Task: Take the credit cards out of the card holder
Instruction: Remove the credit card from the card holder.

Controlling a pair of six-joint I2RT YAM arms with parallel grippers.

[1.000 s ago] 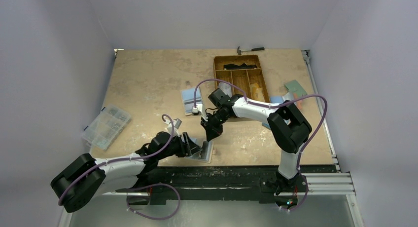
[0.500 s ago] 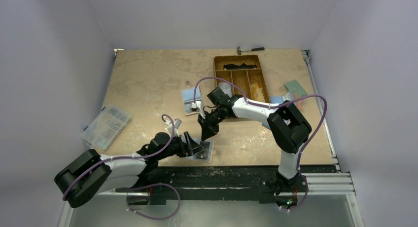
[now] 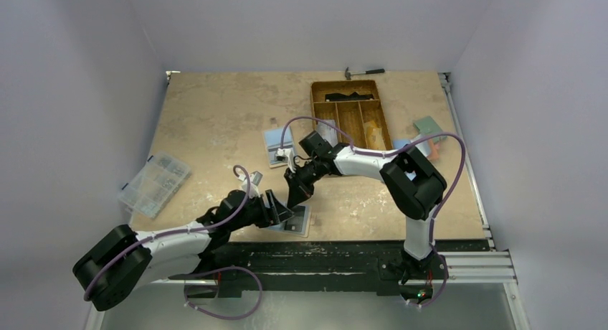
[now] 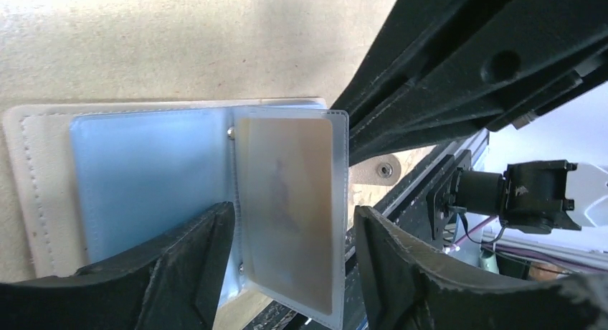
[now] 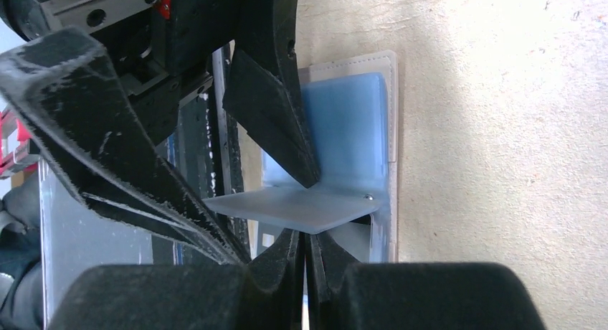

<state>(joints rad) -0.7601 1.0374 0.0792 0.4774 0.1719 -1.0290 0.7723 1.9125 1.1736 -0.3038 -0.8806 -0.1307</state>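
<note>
Plain pale walls (image 3: 287, 21) enclose a worn tan tabletop (image 3: 215, 115) (evenly lit, mottled with pale scuffs).

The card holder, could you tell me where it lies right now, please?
In the top view the card holder lies open at the near edge of the table, just left of centre, with the left gripper and the right gripper over it.

The small cream stitched bifold card holder (image 4: 143, 179) lies open flat at the table's near edge, light blue inner face up. One clear plastic leaf stands raised from its hinge, with a greyish-tan rectangular credit card (image 4: 287, 208) inside it.
</note>
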